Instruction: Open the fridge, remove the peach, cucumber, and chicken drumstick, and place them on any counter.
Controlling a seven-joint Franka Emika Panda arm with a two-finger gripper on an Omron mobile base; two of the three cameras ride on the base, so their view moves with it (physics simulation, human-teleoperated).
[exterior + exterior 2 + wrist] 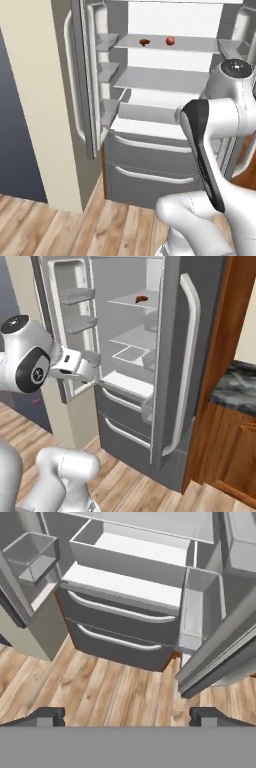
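Up on the top shelf of the fridge (150, 165), in the upper middle of the left base view, the peach (170, 40) sits as a small red-orange ball, with the chicken drumstick (144, 42) a brown lump just to its left, near but apart. In the right base view the drumstick (141, 299) shows near the top centre on that same shelf; the right door's edge covers the spot beside it. I cannot make out the cucumber on any shelf.

Both doors stand open. The left door, with its pale curved handle and three small bins, takes the left side of the left base view; the right door, with its long handle, runs down the centre-right of the right base view. The two lower drawers are closed.

The gripper (127, 718) sits well below the food, pointed down at the drawers and the wooden floor (90, 682), its two dark tips wide apart at the bottom corners of the hand view, with nothing between them.

Open room lies between the doors, in front of the shelves. At the far right of the right base view the counter (235, 388) shows a marbled top on brown cabinets, beyond the right door.
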